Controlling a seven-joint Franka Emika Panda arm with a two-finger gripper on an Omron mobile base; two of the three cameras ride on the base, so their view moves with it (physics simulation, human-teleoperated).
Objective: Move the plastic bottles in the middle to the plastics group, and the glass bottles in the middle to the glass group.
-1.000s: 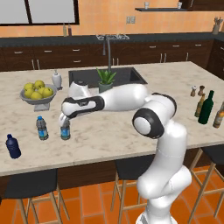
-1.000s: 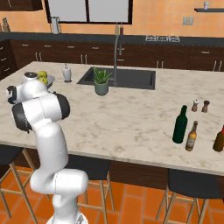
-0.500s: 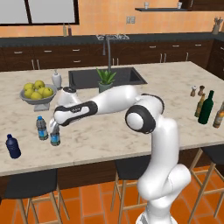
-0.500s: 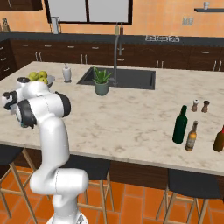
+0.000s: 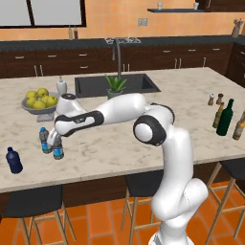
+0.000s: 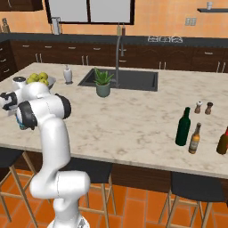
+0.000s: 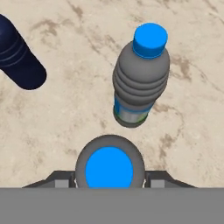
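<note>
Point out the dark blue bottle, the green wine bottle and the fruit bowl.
dark blue bottle (image 5: 14,161), left base view, on its body.
green wine bottle (image 6: 183,128), right base view, on its body.
fruit bowl (image 5: 37,109), left base view, on its grey rim under the yellow fruit.

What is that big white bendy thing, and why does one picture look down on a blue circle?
The white thing is a robot arm. Two pictures come from cameras behind it, left and right. The third comes from a camera on its hand, looking down. The blue circle is the cap of a small water bottle seen from above, between the gripper fingers; I cannot tell if they squeeze it. Beside it stand another water bottle and a dark blue bottle. On the marble counter are also a lemon bowl, a plant, and at the far end a green wine bottle and beer bottle.
</note>
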